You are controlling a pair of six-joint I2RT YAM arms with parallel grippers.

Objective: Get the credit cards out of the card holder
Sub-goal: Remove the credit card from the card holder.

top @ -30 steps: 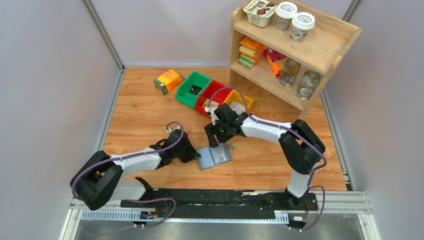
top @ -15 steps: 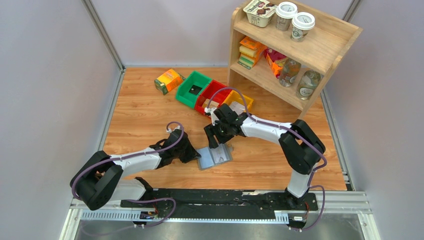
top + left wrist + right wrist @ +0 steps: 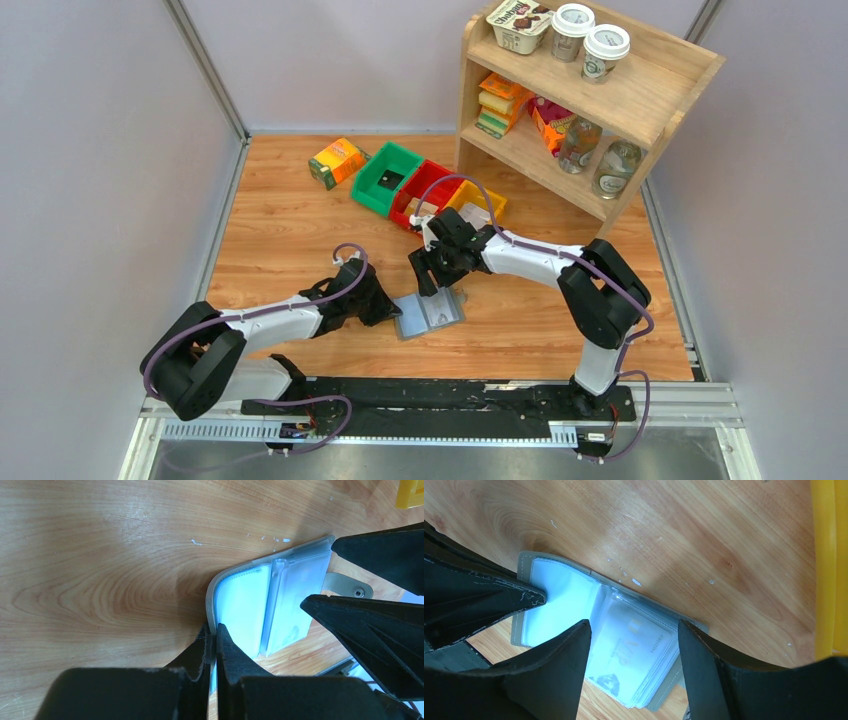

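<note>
The left gripper (image 3: 214, 632) clamps the edge of the open card holder (image 3: 250, 605); the right gripper (image 3: 634, 625) hangs wide open above it.

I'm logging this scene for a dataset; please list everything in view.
grey bifold card holder: one, blue-grey inside, open on the wooden table between the grippers
pale card: one visible, inside a clear pocket
plastic bins: three, green, red, yellow, far centre
small black item: one, in green bin
orange-green carton: one, left of the bins
wooden shelf unit: one, far right, holding tub, two cups, packets, two jars
left gripper: black, shut on the holder's edge
right gripper: black, open above the pockets
</note>
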